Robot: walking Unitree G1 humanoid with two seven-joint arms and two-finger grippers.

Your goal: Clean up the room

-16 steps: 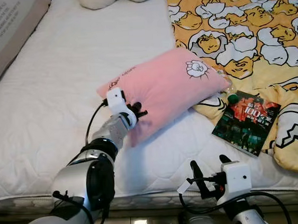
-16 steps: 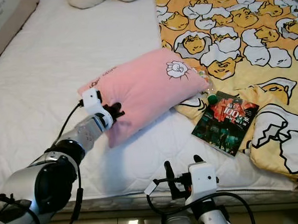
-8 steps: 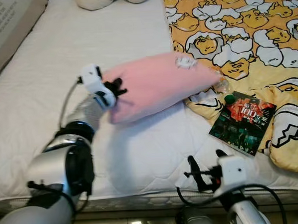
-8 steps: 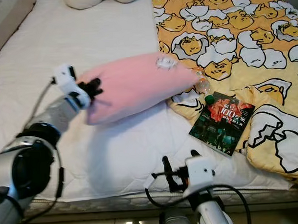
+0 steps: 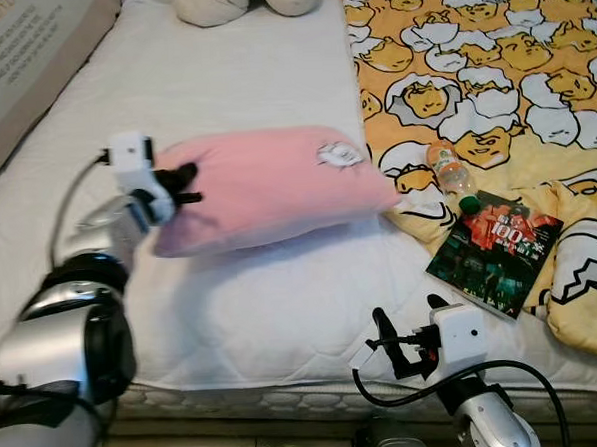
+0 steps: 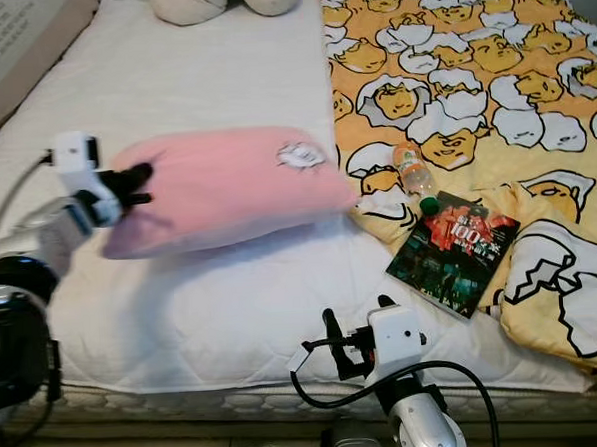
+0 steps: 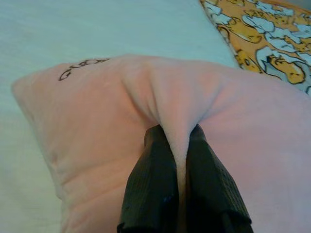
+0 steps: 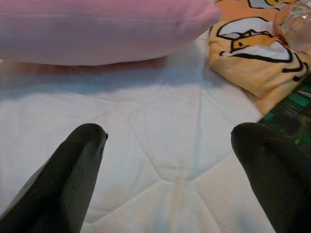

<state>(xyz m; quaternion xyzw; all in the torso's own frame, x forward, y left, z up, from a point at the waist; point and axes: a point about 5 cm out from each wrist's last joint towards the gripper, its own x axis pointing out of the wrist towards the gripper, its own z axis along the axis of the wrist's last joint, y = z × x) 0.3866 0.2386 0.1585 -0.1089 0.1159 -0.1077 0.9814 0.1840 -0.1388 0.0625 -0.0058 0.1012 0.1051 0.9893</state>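
While the left tool [image 5: 181, 184] pinches the pink pillow [image 5: 266, 185] by a fold of its face, the right tool [image 5: 408, 335] hangs open.

Pink pillow [image 5: 266, 185] (little white cartoon patch on it) lifted off mid-mattress, near the bed's front edge, a fold of its face pinched.

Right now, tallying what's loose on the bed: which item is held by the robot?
The pink plush pillow, pinched in the left gripper; bottle and book lie free.

pink pillow [image 8: 97, 29], white mattress [image 8: 165, 160], yellow blanket [image 8: 252, 53]
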